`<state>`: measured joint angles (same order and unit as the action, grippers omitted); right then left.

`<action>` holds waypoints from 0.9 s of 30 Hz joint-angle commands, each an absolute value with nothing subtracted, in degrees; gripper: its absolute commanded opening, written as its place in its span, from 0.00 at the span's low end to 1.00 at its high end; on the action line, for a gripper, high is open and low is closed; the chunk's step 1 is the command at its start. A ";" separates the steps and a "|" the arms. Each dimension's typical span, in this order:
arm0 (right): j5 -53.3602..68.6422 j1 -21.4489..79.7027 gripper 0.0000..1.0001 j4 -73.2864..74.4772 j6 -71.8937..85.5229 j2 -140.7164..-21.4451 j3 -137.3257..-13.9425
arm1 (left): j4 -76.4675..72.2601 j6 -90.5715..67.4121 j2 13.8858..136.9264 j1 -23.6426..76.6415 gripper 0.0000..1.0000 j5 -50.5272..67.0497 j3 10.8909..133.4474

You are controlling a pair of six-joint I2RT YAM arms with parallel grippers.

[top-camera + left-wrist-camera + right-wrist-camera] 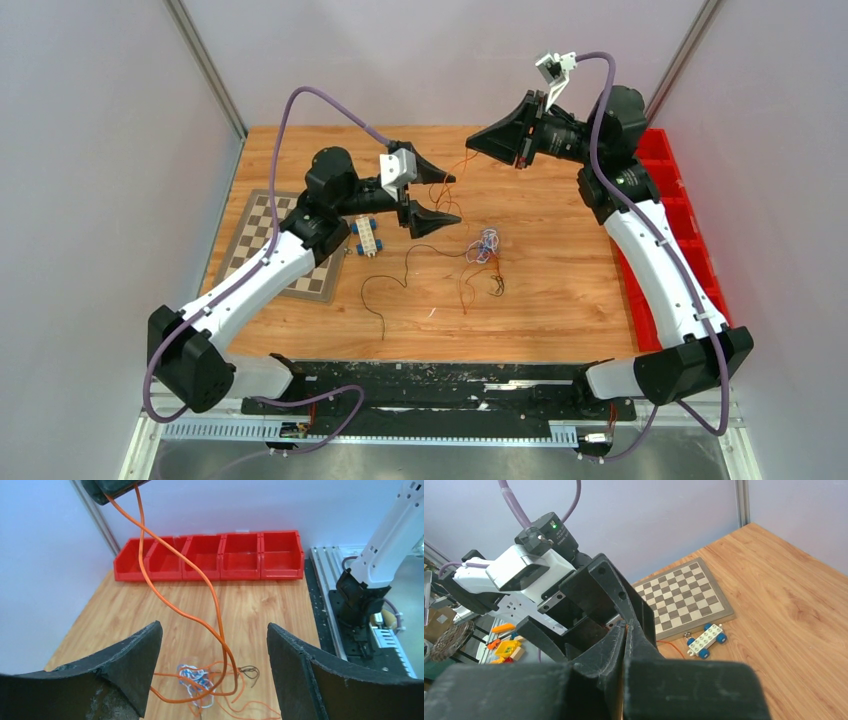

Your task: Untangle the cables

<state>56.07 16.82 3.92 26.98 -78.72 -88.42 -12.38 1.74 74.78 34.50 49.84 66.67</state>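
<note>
The cables lie in a small knot [486, 243] of white, bluish and orange strands near the table's middle, and a dark strand [405, 270] trails left from it. My right gripper [478, 142] hangs raised at the back, shut on an orange cable [218, 615] that runs down into the knot [196, 677]. My left gripper [443, 196] stands open just left of the knot, and in its wrist view that orange cable passes between the wide fingers [135, 660] without touching them. A small dark loop [249, 671] lies beside the knot. In the right wrist view the right gripper [626, 626] has its jaws pressed together.
A chessboard [265, 235] lies at the left, with a white and blue toy car [367, 235] by its edge. Red bins [690, 230] line the table's right side. Grey walls close in the back and sides.
</note>
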 commanded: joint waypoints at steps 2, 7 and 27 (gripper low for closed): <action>56.13 15.29 0.00 0.88 30.49 -78.85 -92.31 | -15.38 4.50 75.44 35.53 0.63 47.73 67.84; 57.13 12.22 0.00 0.88 31.77 -79.63 -94.11 | -14.91 4.82 72.19 35.43 0.32 45.07 63.80; 57.47 15.02 0.03 9.72 17.59 -73.30 -70.39 | -19.14 -16.84 70.06 35.43 0.00 40.05 74.11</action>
<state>57.60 10.90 8.40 22.11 -78.06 -72.27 -13.89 -9.45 70.15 35.22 40.75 69.34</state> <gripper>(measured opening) 0.004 0.008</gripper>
